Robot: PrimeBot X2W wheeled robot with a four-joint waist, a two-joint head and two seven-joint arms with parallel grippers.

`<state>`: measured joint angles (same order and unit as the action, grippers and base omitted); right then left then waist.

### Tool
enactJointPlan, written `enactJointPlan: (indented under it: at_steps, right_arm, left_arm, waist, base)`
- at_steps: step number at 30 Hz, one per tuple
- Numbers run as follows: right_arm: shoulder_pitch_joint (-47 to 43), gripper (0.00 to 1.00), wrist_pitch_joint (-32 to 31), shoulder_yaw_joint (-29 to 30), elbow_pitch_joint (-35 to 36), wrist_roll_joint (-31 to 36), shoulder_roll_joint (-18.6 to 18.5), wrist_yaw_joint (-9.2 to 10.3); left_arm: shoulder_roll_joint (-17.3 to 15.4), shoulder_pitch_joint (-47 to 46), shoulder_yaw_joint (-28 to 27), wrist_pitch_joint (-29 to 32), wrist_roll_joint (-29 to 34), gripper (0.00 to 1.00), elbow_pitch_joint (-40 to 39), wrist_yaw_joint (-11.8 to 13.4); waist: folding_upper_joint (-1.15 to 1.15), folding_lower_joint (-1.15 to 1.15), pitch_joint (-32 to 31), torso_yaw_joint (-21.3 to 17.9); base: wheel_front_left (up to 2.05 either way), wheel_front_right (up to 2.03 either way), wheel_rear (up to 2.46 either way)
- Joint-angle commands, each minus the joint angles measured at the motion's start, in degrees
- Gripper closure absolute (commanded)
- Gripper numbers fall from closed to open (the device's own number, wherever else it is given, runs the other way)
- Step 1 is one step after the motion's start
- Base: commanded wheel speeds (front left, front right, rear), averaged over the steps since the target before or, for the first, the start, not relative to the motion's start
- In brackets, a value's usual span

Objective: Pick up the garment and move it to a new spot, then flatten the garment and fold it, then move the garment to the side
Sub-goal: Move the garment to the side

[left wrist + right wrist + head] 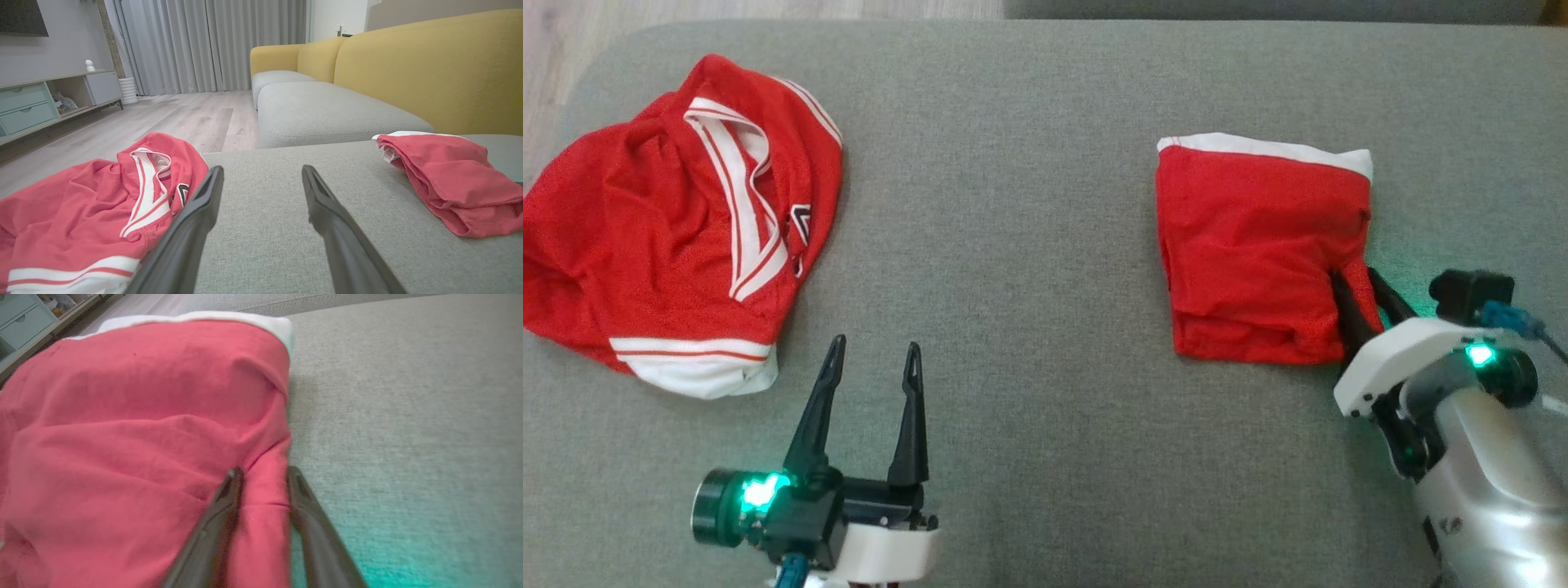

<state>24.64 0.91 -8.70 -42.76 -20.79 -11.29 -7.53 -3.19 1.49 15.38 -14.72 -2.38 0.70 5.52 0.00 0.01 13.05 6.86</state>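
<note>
Grey fabric sofa seat (1029, 245) carries everything.

Folded red cloth garment with a white waistband (1258, 245) lies flat on the seat's right half.

Right gripper (1354, 278) is at the garment's near right corner, its fingers pinching a raised ridge of the red cloth.

Left gripper (876, 343) hovers over the seat's near middle, fingers apart and holding nothing.

Crumpled red mesh jersey with white stripes (645, 229) lies at the seat's left end.

a wide grey seat cushion (1045, 327) spreads across the foreground. beyond it a second grey cushion (327, 114) sits against a yellow sofa back (429, 69). pale wooden floor (184, 118) reaches grey curtains (204, 45), a low cabinet (102, 85) with pale green drawers (22, 108), and a white ribbed container (128, 90) beside it.
</note>
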Motion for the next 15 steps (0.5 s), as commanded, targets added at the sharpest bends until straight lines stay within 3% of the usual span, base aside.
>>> enactJointPlan:
  at_steps: [1, 7, 15]
  right_arm:
    - [1.34, 1.00, -1.01, -2.17, 0.41, -1.13, -0.36, 0.04]
    - [3.80, 1.00, 1.63, -4.43, -0.03, -2.44, -3.83, 0.04]
    - [6.52, 1.00, 0.86, -1.29, 2.06, 0.62, -12.76, 0.04]
  left_arm:
    - [0.24, -1.85, -1.24, -0.28, 0.50, 0.00, -1.90, -0.02]
    - [0.25, -2.73, -1.45, -0.28, 0.89, 0.00, -3.39, 0.39]
    - [-0.78, -5.41, -1.36, -0.28, 1.84, 0.00, -4.98, -0.61]
  waist:
    - [0.00, -0.01, 0.48, -0.01]
    - [0.00, -0.01, 2.63, -2.53]
    - [0.00, -0.01, 7.98, -8.69]
  base:
    - [0.00, 0.00, 0.00]
    - [0.00, 0.00, 0.00]
    - [0.00, 0.00, 0.00]
